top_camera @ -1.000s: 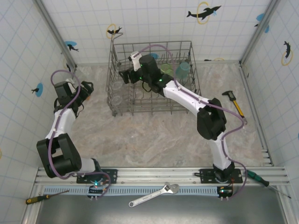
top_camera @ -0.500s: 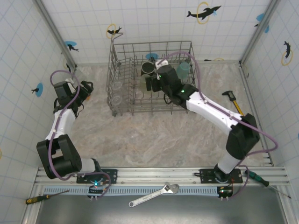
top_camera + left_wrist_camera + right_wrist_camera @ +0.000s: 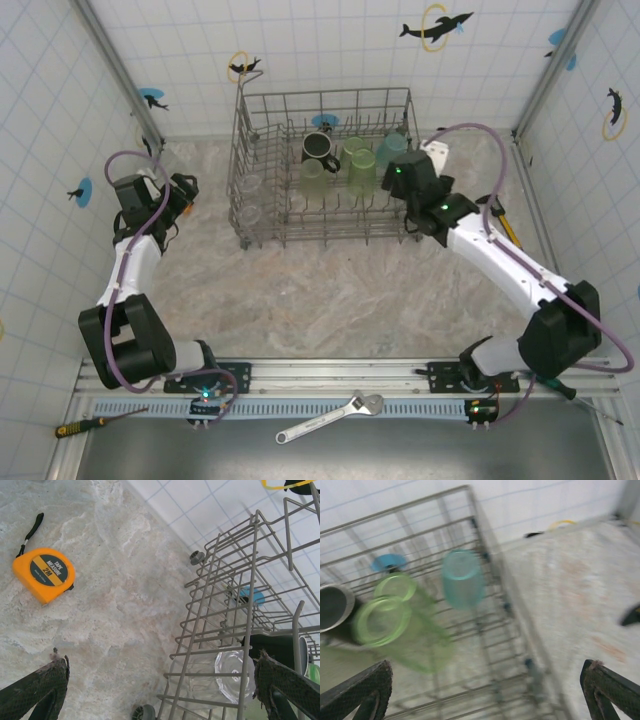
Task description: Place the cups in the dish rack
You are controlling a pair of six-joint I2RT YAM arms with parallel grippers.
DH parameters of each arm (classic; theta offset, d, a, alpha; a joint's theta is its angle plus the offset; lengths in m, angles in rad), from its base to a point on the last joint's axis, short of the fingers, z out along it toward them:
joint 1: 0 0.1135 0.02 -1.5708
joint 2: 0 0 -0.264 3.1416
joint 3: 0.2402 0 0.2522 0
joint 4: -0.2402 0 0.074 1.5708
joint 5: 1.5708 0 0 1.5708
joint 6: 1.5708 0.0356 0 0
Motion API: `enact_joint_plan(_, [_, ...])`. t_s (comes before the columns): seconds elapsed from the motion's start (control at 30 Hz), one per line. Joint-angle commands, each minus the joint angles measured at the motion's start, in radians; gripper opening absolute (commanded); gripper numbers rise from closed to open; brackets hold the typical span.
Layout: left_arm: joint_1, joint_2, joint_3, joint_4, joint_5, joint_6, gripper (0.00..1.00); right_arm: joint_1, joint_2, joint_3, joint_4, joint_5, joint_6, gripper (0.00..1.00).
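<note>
The black mug (image 3: 320,148), green tumblers (image 3: 361,172), teal tumbler (image 3: 392,148) and clear cups (image 3: 249,186) all sit inside the dish rack (image 3: 325,95), at upper centre of the top view. Your right hand (image 3: 485,666) hangs wide and empty at the rack's right end. Your left hand (image 3: 160,661), equally wide and empty, hovers over the desk (image 3: 330,290) left of the rack, near an orange tape measure (image 3: 47,574).
</note>
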Motion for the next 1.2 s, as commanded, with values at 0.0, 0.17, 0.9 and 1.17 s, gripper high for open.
enact_joint_plan(0.0, [-0.003, -0.034, 0.015, -0.001, -0.015, 0.005, 0.98, -0.075, -0.075, -0.042, -0.134, 0.066, 0.158, 1.00])
enact_joint_plan(0.17, [-0.004, -0.028, 0.020, -0.015, -0.041, 0.017, 0.98, -0.184, -0.171, -0.151, -0.175, 0.097, 0.212, 1.00])
enact_joint_plan(0.9, [-0.003, -0.050, 0.010, -0.020, -0.129, 0.060, 0.98, -0.597, -0.213, -0.360, -0.207, 0.014, 0.134, 1.00])
enact_joint_plan(1.17, [-0.003, -0.049, 0.011, -0.017, -0.109, 0.052, 0.98, -0.728, -0.213, -0.410, -0.158, -0.092, 0.110, 0.92])
